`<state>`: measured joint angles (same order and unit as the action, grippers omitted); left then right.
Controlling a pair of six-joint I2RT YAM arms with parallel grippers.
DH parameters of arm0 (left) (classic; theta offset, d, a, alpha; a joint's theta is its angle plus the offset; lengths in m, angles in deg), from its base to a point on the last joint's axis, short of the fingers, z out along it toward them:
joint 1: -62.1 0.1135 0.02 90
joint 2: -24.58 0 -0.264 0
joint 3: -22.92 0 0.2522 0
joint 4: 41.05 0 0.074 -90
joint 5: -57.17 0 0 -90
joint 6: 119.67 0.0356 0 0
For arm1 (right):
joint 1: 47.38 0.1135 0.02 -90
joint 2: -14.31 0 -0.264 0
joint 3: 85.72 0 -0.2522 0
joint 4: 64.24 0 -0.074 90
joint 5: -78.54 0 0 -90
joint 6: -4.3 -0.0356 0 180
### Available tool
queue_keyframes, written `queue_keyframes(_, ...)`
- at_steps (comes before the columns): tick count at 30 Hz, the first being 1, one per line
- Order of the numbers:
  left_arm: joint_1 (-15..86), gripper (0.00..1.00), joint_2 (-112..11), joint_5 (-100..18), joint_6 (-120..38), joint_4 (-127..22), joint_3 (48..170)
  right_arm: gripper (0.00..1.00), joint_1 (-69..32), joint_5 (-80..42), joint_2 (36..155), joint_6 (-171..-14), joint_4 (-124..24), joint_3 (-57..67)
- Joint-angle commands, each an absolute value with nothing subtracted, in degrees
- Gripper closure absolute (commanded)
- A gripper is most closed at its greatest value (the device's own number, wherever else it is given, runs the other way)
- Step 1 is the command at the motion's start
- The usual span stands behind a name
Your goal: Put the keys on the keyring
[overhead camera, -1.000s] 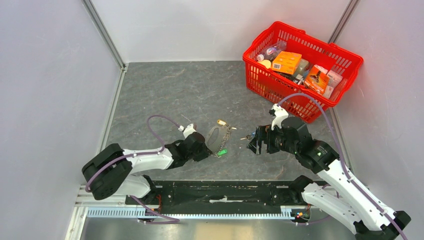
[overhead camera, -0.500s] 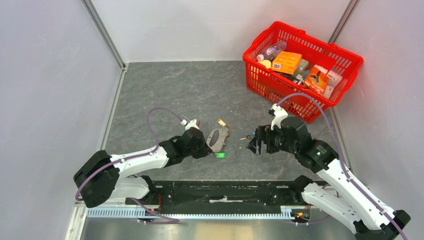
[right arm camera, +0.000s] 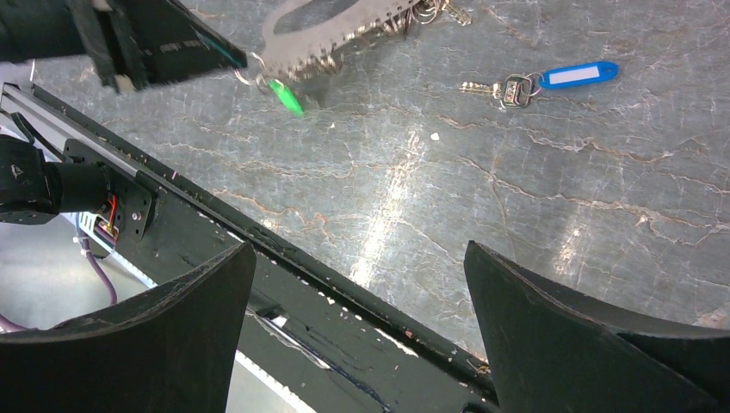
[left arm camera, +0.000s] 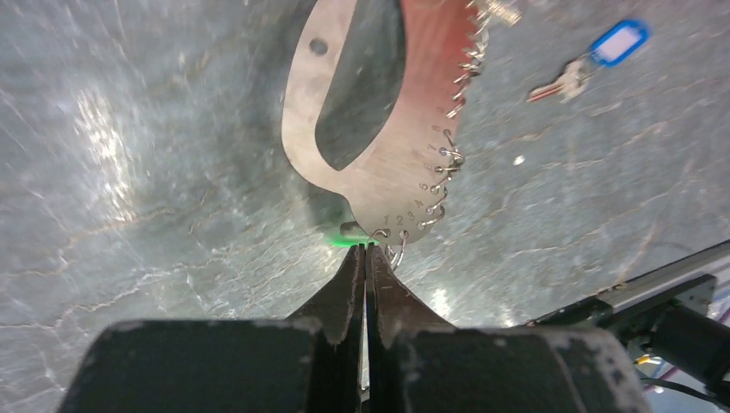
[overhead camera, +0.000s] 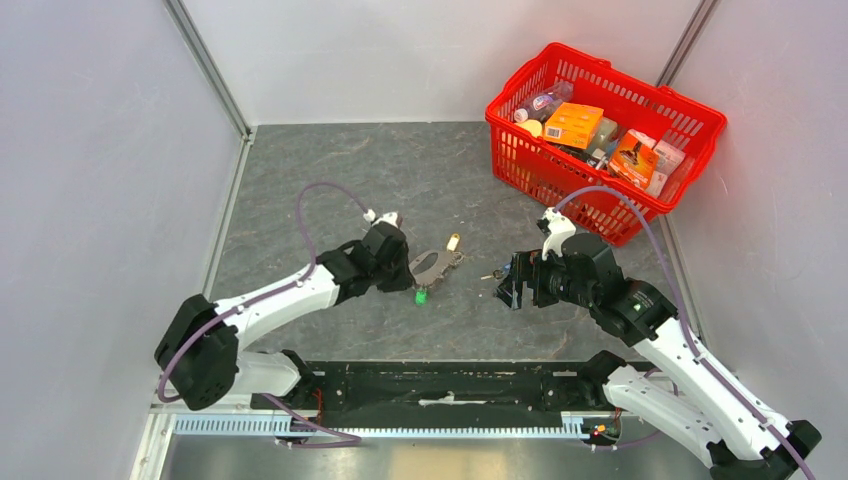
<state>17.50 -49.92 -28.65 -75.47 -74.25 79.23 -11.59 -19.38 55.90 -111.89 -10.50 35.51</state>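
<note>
Pinching the keyring (left arm camera: 379, 181) at its near edge, beside the green tag (right arm camera: 284, 95), the left gripper (left arm camera: 366, 256) has its fingers pressed together. The right gripper (right arm camera: 357, 249) gapes wide, near the keys (right arm camera: 534, 83) lying apart on the table (right arm camera: 516, 198). Their blue tag is plain in both wrist views but a mere speck from above.

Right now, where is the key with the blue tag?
In the right wrist view the blue-tagged key lies on the table at upper right, apart from the keyring held by the left pincer.
</note>
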Motion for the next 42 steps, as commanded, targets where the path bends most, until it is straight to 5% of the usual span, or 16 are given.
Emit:
queue_keyframes(1, 19.1, 0.98, -47.6, -29.6, -68.0, -79.7, 89.4, 0.01, -11.3, -19.5, 55.8, -112.1, -11.3, 35.8)
queue_keyframes(5, 19.1, 0.91, -47.2, -28.3, -65.8, -83.7, 95.5, 0.01, -11.3, -19.5, 56.0, -112.2, -11.5, 36.0)
queue_keyframes(8, 19.1, 0.51, -46.0, -28.3, -66.8, -83.8, 93.5, 0.01, -11.3, -19.5, 55.9, -112.2, -11.5, 36.1)
queue_keyframes(11, 19.1, 0.3, -44.3, -27.6, -68.3, -82.4, 88.4, 0.01, -11.3, -19.4, 55.8, -112.1, -11.6, 36.3)
queue_keyframes(23, 19.1, 0.28, -39.3, -30.9, -69.3, -80.7, 82.5, 0.01, -11.3, -20.9, 57.5, -112.8, -13.0, 36.1)
queue_keyframes(42, 10.9, 0.3, -50.1, -41.4, -74.6, -65.3, 75.8, 0.08, -4.5, -22.3, 66.2, -115.4, -16.1, 39.8)
